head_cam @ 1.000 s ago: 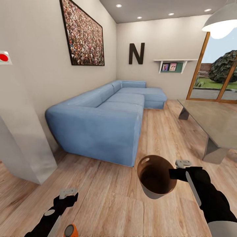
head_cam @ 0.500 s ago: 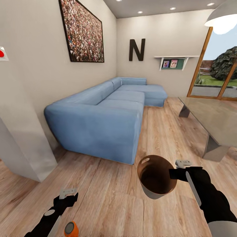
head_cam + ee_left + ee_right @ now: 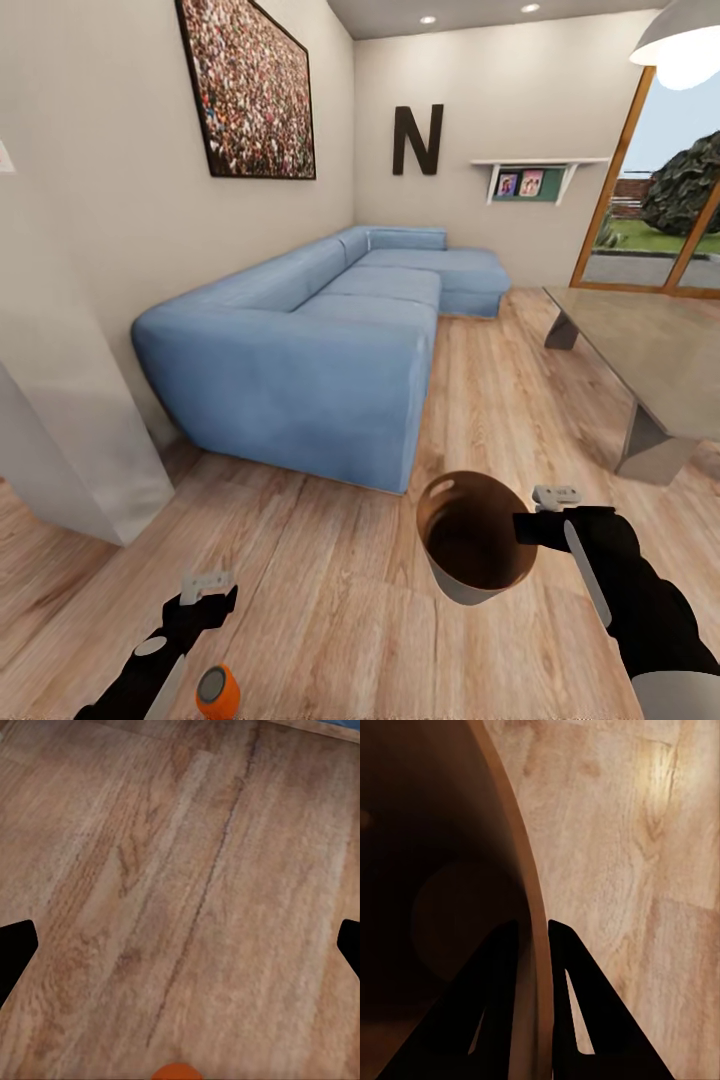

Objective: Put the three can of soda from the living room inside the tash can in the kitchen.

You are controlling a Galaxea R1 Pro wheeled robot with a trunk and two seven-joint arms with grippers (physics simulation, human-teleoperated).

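The trash can (image 3: 475,540) hangs off the floor in the right gripper (image 3: 530,527), whose two fingers pinch its rim, one inside the glossy brown wall and one outside, as the right wrist view shows (image 3: 534,945). Just left of the trash can and nearer the robot, an orange soda can (image 3: 216,691) lies on the wood floor (image 3: 330,620), its silvery end facing up toward the head camera. The left gripper (image 3: 205,585) hovers just beyond that can with its fingers spread wide and nothing between them; the can's orange edge (image 3: 176,1071) peeks in at the border of the left wrist view.

Against the pictures of a second ago, the whole view has slid: the orange can sits a little higher and fuller in the head view, the sofa (image 3: 300,350) and low table (image 3: 650,350) have shifted slightly. That reads as the base or head moving, not the things, while both arms keep their pose.

The robot seems to be bringing the bin to the cans. The other two cans are yet to be found.
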